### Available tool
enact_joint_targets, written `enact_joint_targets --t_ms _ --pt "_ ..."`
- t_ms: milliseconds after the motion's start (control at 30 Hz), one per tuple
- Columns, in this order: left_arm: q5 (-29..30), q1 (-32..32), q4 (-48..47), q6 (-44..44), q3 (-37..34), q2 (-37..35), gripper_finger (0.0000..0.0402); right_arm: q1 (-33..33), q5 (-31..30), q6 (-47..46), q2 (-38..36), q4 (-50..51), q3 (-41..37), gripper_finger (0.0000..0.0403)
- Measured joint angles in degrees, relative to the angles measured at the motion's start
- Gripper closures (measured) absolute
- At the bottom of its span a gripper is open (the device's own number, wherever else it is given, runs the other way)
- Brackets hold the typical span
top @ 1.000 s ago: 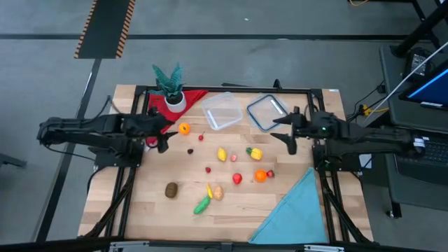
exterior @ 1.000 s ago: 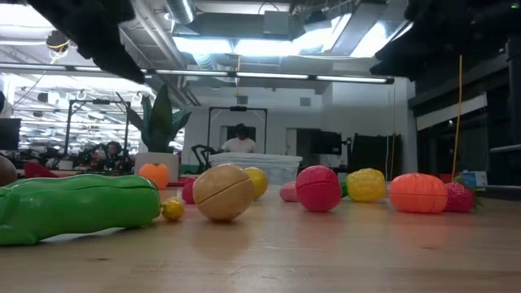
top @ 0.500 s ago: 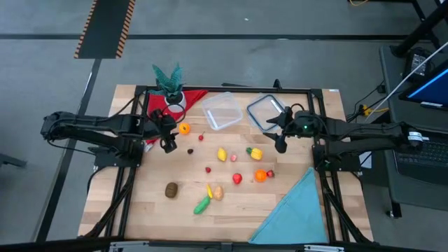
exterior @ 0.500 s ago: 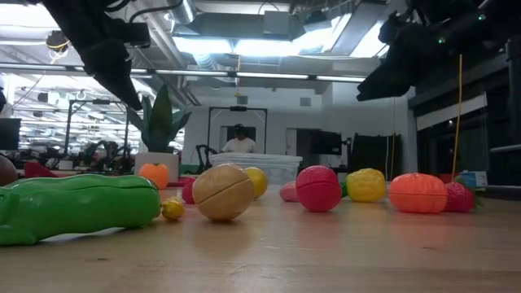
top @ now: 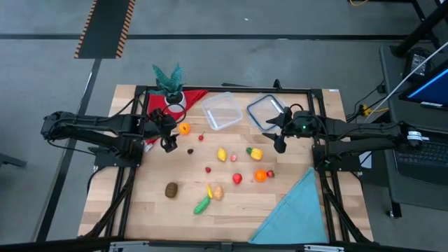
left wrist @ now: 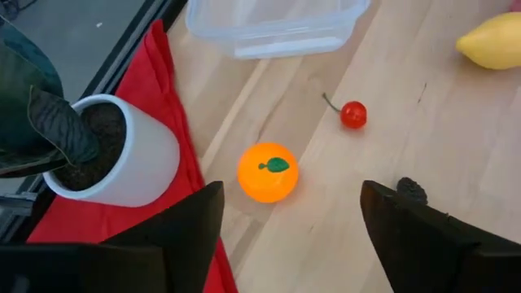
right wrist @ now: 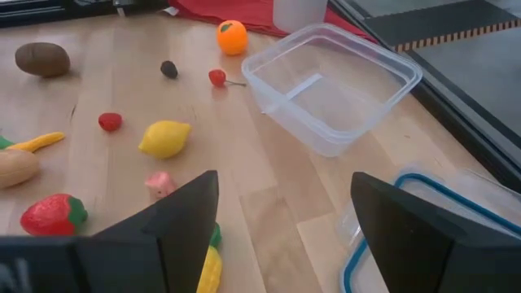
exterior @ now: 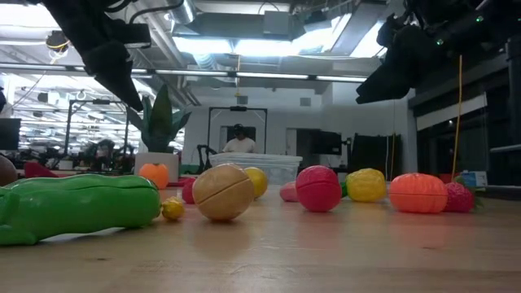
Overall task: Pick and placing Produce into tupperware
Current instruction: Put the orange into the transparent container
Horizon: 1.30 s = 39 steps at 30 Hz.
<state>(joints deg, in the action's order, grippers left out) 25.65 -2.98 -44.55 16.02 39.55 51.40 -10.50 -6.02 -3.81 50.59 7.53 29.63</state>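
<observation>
Now both arms have reached inward, left pincer [left wrist: 285,236] spread over the orange [left wrist: 268,172].

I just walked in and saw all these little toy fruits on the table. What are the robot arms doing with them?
The arms are meant to put the toy produce into the clear tupperware, which is empty. The left pincer is open and hovers right by the toy orange, not touching it. The right pincer is open too, above the table near the blue-rimmed lid, holding nothing. The lemon, cherry and the other pieces lie loose on the wood.
</observation>
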Motion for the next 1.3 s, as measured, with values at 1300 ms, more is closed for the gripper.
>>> enact_joint_targets --t_ms 1300 --pt "-15.3 -20.5 7.4 -4.6 4.3 15.1 0.0127 0.0 0.0 -0.2 0.0 -0.4 0.0 0.0121"
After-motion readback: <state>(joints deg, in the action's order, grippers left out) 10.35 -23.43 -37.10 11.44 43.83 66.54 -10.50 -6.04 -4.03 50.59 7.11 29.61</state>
